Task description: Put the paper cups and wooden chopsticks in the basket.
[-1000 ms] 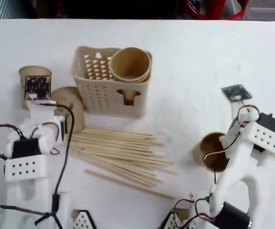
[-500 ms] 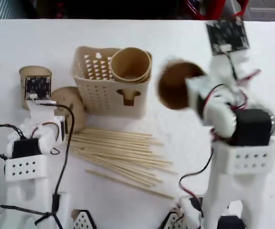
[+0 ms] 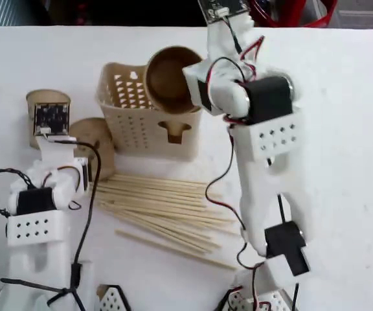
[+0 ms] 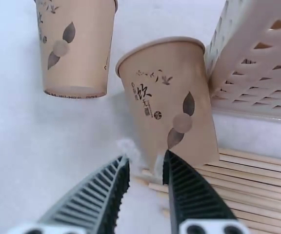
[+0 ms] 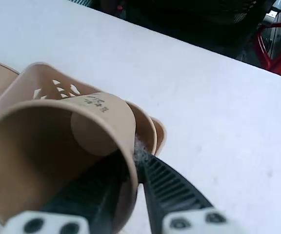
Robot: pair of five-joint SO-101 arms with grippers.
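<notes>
**Paper cup held over basket; chopsticks and two cups on the table**

Right gripper (image 5: 134, 155): jaws clamped on the wall of a paper cup (image 3: 167, 78), one finger inside the mouth and one outside. The cup is tilted and held above the end of the basket (image 3: 135, 129) nearer the right arm, over nested cups (image 5: 152, 131) already inside. Left gripper (image 4: 145, 158): jaws narrowly apart, nothing between them, low over the table (image 3: 342, 97) just short of the base of a lying cup (image 4: 172, 107). That cup is on its side close beside the basket, its base end at the wooden chopsticks (image 3: 167, 210). Another cup (image 4: 74, 44) lies on its side near it, farther from the basket. The chopsticks lie in a loose bundle on the table in front of the basket, between the two arms.
</notes>
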